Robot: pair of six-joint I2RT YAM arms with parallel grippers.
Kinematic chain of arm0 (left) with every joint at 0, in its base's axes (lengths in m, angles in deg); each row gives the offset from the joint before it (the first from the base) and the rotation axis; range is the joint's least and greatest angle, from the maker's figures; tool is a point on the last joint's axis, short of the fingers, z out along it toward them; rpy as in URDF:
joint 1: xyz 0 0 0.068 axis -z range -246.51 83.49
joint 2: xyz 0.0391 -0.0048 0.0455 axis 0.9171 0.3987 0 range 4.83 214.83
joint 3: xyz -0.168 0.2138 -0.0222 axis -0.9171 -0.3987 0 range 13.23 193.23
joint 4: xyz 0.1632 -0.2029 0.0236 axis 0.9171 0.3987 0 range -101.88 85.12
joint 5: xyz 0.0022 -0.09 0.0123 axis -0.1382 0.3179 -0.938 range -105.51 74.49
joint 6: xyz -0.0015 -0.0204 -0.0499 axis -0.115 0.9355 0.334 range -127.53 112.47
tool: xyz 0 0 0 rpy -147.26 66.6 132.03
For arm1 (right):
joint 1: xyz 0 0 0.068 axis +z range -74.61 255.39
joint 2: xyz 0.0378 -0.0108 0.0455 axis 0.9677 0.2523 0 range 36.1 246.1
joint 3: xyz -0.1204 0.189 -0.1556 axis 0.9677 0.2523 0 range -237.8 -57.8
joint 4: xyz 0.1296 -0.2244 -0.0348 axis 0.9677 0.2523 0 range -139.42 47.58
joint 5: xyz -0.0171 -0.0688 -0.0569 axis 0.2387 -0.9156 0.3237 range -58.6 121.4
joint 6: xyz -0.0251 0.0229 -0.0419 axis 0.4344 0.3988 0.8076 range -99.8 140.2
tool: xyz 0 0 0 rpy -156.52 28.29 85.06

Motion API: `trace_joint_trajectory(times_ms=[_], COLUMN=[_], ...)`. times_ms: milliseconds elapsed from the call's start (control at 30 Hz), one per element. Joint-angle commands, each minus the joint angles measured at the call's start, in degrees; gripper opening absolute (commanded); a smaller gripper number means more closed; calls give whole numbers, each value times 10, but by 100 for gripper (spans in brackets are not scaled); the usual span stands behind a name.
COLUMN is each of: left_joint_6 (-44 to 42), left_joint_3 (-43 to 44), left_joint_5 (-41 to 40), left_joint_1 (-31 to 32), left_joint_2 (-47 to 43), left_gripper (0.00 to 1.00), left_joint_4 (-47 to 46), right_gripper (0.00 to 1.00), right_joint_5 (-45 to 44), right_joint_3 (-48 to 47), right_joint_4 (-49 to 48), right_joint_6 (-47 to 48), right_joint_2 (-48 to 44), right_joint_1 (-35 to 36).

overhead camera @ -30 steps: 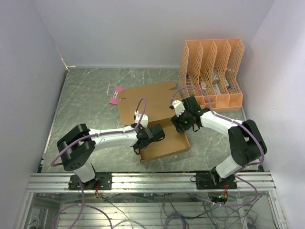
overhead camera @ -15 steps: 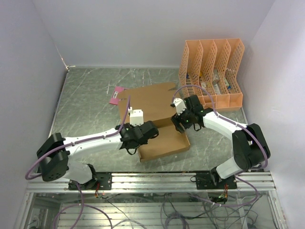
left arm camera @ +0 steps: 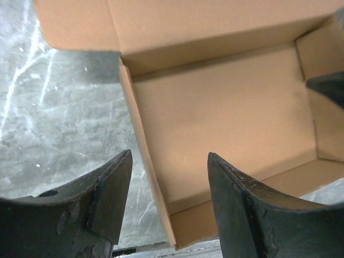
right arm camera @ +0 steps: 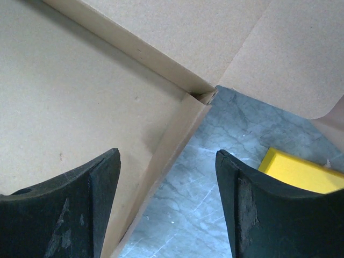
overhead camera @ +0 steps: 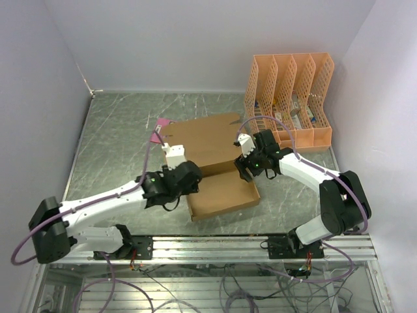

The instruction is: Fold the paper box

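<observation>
The left hand (left arm camera: 169, 155) hangs open and empty, its fingers either side of the left wall of the box (overhead camera: 225, 192). The right hand (right arm camera: 167, 153), likewise spread and holding nothing, hovers at the box's far right corner. The box sits mid-counter (overhead camera: 111, 143) between them. Its tray looks formed, with all four walls up. The lid lies flat behind, so closing and tucking it seems left. Count: one box, two hands, one orange organizer (overhead camera: 290, 85) with four slots, one pink card (overhead camera: 158, 134).
</observation>
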Motion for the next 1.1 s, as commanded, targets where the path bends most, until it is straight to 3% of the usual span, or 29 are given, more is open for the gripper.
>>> trace_joint_trajectory(times_ms=[0, 233, 367, 500, 733, 1067], left_joint_6=[-41, -100, -122, -130, -143, -160], left_joint_3=[-33, -98, -127, -155, -203, -181], left_joint_5=[51, 186, 324, 413, 516, 591], left_joint_1=[-65, -251, -369, -455, -544, -570], left_joint_2=[-87, -225, -212, -177, -69, 113], left_gripper=[70, 89, 87, 87, 87, 81], left_joint_4=[-69, -144, -191, -275, -428, -582], right_gripper=[71, 70, 69, 69, 69, 69], right_joint_5=[7, 10, 11, 10, 12, 16], right_joint_3=[8, 9, 9, 9, 9, 8], right_joint_4=[1, 4, 5, 5, 5, 4], right_joint_6=[8, 13, 14, 15, 16, 16], right_joint_2=[-11, -4, -3, -3, 0, 0], right_joint_1=[-4, -4, -4, -4, -4, -4])
